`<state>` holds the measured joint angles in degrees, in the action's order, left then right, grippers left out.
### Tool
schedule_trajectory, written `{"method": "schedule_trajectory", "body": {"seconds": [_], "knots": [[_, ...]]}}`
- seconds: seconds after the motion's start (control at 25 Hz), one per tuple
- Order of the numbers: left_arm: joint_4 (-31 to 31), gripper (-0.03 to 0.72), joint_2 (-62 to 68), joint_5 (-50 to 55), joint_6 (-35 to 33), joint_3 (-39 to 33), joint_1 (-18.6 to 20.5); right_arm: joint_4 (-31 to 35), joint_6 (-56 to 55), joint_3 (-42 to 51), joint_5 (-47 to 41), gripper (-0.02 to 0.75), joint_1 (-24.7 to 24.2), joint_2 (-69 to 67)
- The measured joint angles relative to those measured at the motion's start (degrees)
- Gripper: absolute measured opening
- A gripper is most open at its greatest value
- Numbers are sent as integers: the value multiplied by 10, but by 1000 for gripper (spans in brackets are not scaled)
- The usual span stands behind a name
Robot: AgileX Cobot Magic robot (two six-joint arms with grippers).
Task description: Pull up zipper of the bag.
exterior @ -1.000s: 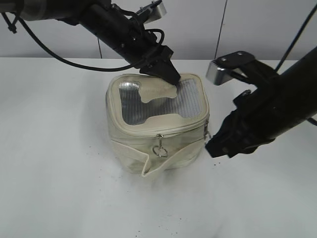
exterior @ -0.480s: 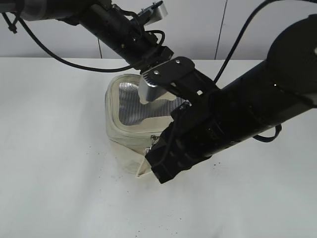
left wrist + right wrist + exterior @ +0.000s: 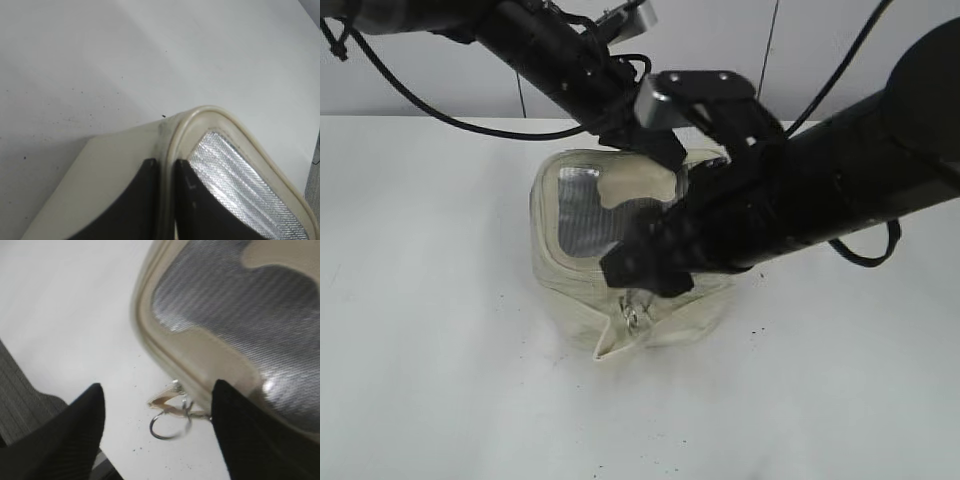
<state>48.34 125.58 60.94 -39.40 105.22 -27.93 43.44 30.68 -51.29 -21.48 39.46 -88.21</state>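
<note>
The cream bag [image 3: 570, 262] stands mid-table, leaning left, with its grey top panel [image 3: 578, 222] facing up. My left gripper [image 3: 665, 152] is starting to open at the bag's top rim at the back; in the left wrist view the jaws [image 3: 163, 172] straddle the cream rim [image 3: 200, 114]. My right gripper [image 3: 642, 272] reaches across the bag's front. It is open, and in the right wrist view [image 3: 157, 392] a silver ring pull [image 3: 169, 429] of the zipper hangs between its fingertips, untouched. That ring [image 3: 633, 318] also shows below the front rim. The second pull is hidden.
The white table [image 3: 440, 380] surrounds the bag, with small dark specks near its base. The right arm [image 3: 840, 190] spans the right half of the exterior view and covers the bag's right side. A grey wall stands behind.
My right arm has swung left across the bag's front and now sits over the front ring pull. The bag has barely moved. My left gripper has begun to open at the rim.
</note>
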Motion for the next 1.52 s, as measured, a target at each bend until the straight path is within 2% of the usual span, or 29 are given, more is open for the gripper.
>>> {"method": "schedule_trajectory", "body": {"seconds": [0.08, 0.16, 0.24, 0.36, 0.44, 0.56, 0.76, 0.88, 1.0, 1.2, 1.32, 1.52], "knots": [[-7, 195, -11, 1, 1, 0, 0, 0, -20, -3, 2, 552, -26, 4], [-21, 260, -25, 3, 2, 0, 0, 1, -32, -4, 1, 604, -58, 11], [-43, 298, -44, 8, 6, 0, 0, -4, -39, -4, -10, 617, -97, 18], [-86, 313, -76, 18, 35, 0, 0, -41, -61, -5, -39, 619, -150, 29], [-135, 316, -98, 21, 72, 0, 0, -94, -97, -5, -64, 619, -186, 37], [-231, 316, -135, 25, 150, 0, 0, -206, -178, -5, -113, 617, -227, 55], [-408, 316, -197, 63, 271, 0, 1, -395, -318, -5, -205, 610, -250, 102], [-503, 316, -232, 85, 327, 0, 2, -459, -361, -5, -268, 594, -250, 139], [-564, 316, -271, 86, 367, -11, 7, -479, -371, -4, -320, 591, -250, 186], [-578, 316, -380, 86, 398, -102, 9, -479, -374, 38, -369, 587, -250, 291], [-568, 316, -465, 86, 415, -207, 9, -479, -374, 80, -387, 587, -250, 368], [-513, 316, -631, 85, 422, -409, 9, -477, -374, 160, -393, 587, -250, 522]]}}
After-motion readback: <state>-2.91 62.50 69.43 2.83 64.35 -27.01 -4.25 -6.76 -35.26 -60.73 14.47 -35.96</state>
